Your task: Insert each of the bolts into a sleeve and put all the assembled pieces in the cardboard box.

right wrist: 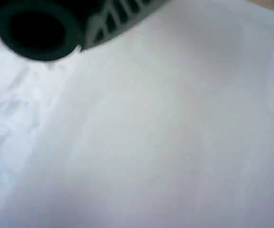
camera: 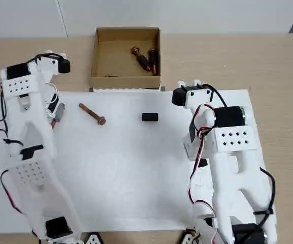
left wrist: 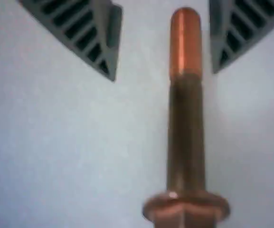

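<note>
Covering most of the light wooden table [camera: 268,56], a white sheet [camera: 121,178] is lying flat with a faintly crinkled texture, and a pale surface is running along the room's far side at 12 o'clock. Sitting at the sheet's 12 o'clock edge, the cardboard box [camera: 99,56] is holding two assembled pieces [camera: 140,57] in its 1 o'clock corner. The bolt [camera: 91,114] is lying at about 11 o'clock from the sheet's middle, head pointing toward 4 o'clock. The left gripper [left wrist: 163,71] is hovering with its jaws spread wide — the bolt's smooth tip is lying between them, touching neither. A loose sleeve [camera: 150,117] is resting on its side at about 1 o'clock from the middle, well apart from the bolt. The right gripper [right wrist: 46,35] is hanging at the sheet's 3 o'clock side, clamped on a black sleeve [right wrist: 32,28] — its bore is facing the wrist camera.
</note>
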Controlling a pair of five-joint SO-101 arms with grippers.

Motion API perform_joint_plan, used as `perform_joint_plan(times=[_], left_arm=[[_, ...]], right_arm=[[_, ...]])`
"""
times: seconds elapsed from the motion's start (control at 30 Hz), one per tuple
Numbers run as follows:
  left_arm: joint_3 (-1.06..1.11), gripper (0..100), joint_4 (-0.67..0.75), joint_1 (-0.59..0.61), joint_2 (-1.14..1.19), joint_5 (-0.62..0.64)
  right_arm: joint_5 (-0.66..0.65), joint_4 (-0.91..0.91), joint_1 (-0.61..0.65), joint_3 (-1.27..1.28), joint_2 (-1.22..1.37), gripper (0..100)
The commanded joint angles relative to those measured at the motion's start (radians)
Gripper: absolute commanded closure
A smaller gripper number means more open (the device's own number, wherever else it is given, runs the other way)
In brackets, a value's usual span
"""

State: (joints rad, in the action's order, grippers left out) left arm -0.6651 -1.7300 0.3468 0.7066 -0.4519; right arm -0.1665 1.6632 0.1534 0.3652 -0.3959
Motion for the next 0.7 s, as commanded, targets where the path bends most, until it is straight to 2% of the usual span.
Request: perform_joint_plan(times=[0.0,0.23,0.43,0.67], left_arm=[[-0.084,87,-0.015,-0.002,0.031,-0.006],[-0.248,88,-0.015,-0.002,0.199,-0.006],[-0.354,100,-0.02,0.0,0.304,-0.006],[-0.424,100,-0.021,0.003,0.305,-0.002]], right_arm=[[0.011,-0.012,-0.008,-0.003,-0.03,99.1],[0.011,-0.012,-0.007,-0.003,-0.027,99.1],[0.011,-0.012,-0.005,-0.003,-0.03,99.2],[0.011,-0.008,-0.002,-0.011,-0.036,99.4]])
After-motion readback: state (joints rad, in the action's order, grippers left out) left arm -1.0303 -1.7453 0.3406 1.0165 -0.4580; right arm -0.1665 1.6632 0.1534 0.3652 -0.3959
